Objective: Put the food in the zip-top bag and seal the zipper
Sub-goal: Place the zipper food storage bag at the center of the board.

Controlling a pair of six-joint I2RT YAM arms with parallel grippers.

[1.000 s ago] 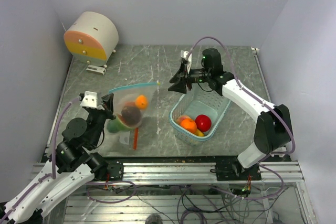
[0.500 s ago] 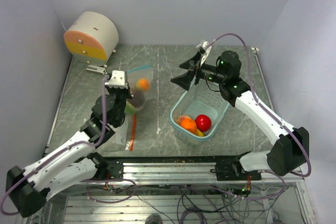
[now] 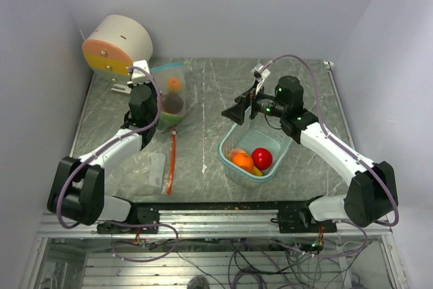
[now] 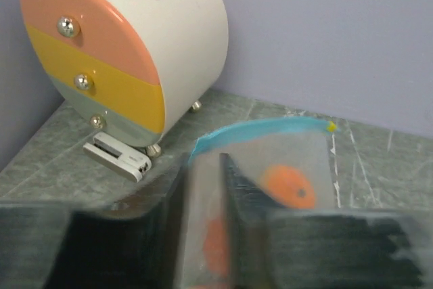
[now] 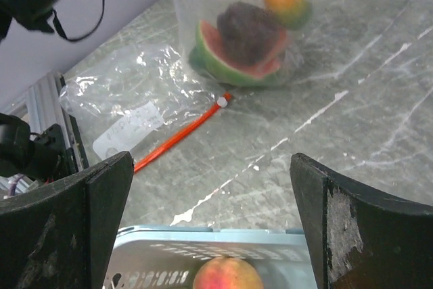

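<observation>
My left gripper (image 3: 154,93) is opening at the side of a clear zip-top bag (image 3: 169,93) with a blue zipper (image 4: 264,130), letting it go at the far left. The bag holds an orange fruit (image 3: 174,84), a dark maroon one (image 3: 174,103) and a green-rinded watermelon slice (image 5: 230,65). In the left wrist view the fingers (image 4: 270,248) are blurred around the plastic. My right gripper (image 3: 237,109) is open and empty above the far left end of the teal tub (image 3: 287,141). The tub holds red (image 3: 262,158), orange (image 3: 242,161) and peach (image 5: 226,274) food.
A round white cabinet with peach, yellow and grey drawers (image 3: 118,45) stands at the far left corner, just behind the bag. A second clear bag (image 3: 154,167) with a red zipper (image 3: 172,160) lies flat near the front left. Walls close in on three sides.
My left arm has swung the bag from the front left up to the far left, beside the round cabinet. My right gripper opened wider and shifted slightly right above the tub.
</observation>
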